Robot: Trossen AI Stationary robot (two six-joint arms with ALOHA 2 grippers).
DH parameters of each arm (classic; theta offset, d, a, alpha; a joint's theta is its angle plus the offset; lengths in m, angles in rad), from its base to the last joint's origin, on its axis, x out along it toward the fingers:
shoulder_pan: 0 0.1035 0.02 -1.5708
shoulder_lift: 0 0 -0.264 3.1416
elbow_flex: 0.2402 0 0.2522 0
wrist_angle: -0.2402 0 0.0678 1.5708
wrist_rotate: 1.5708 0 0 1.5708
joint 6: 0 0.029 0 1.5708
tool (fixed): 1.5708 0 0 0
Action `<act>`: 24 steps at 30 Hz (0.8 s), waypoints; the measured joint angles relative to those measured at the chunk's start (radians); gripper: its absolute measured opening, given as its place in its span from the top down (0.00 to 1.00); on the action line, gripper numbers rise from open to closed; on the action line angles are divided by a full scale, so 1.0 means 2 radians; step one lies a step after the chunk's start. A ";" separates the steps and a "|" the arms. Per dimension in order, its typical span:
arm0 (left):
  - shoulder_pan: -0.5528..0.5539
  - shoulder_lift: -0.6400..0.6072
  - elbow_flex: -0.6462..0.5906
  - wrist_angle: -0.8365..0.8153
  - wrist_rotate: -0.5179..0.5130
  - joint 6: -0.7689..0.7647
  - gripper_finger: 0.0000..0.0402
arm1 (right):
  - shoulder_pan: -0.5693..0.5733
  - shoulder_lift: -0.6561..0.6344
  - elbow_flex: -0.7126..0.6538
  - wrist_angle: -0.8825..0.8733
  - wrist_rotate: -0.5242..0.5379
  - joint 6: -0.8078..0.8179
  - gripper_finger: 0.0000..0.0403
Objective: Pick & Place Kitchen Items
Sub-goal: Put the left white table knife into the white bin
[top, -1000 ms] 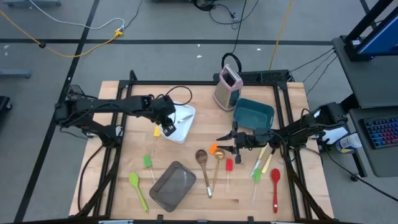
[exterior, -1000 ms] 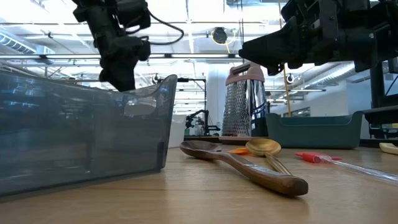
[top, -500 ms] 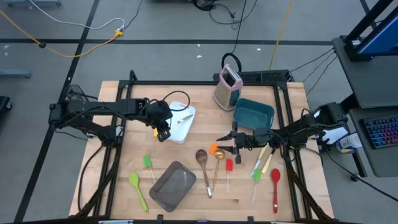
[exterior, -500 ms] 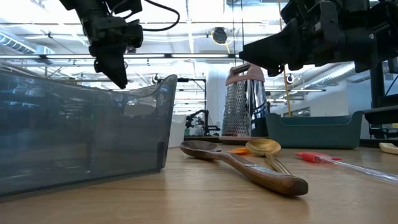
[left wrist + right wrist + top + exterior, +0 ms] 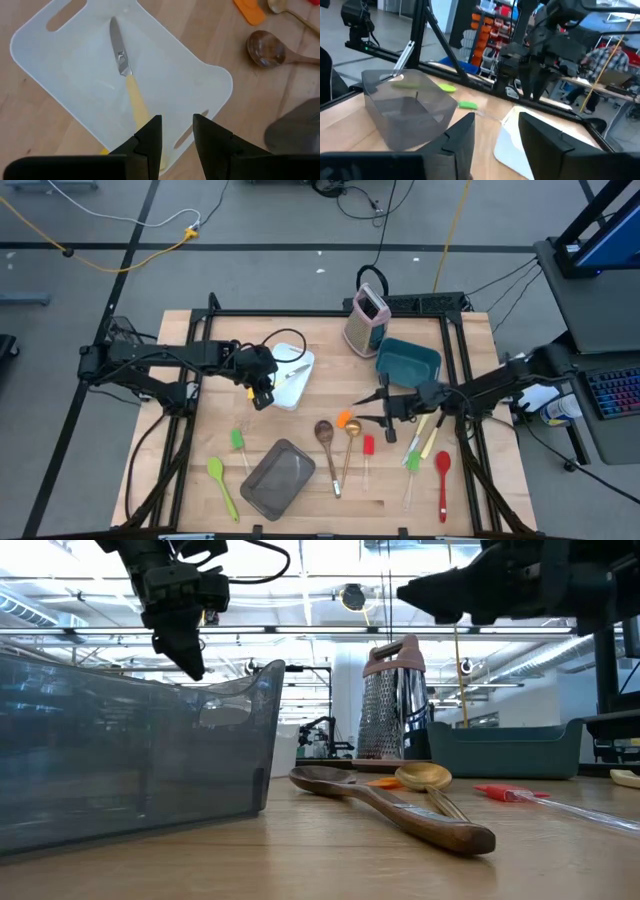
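Note:
A yellow-handled knife lies flat on the white tray, its handle end within the tray's near-left edge. My left gripper hangs part open well above that handle, pointing steeply down, with nothing between its fingers. My right gripper points level toward the table's left and is open and empty. It hovers just right of the orange spatula, wooden spoon, gold spoon and red spatula, which lie flat on the table.
A grey pan sits near the front edge, with a green spatula and green spoon to its left. The teal bin and grater stand at the back. A red spoon and more utensils lie under the right arm.
My left gripper has barely moved and stays near the tray's near-left edge; the knife stays on the tray. My right gripper has risen and rolled about its axis, still just beside the orange spatula.

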 joint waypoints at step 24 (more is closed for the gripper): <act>-0.001 0.000 0.000 0.045 -0.114 -0.035 0.72 | 0.010 -0.164 0.000 -0.558 -0.145 0.212 0.48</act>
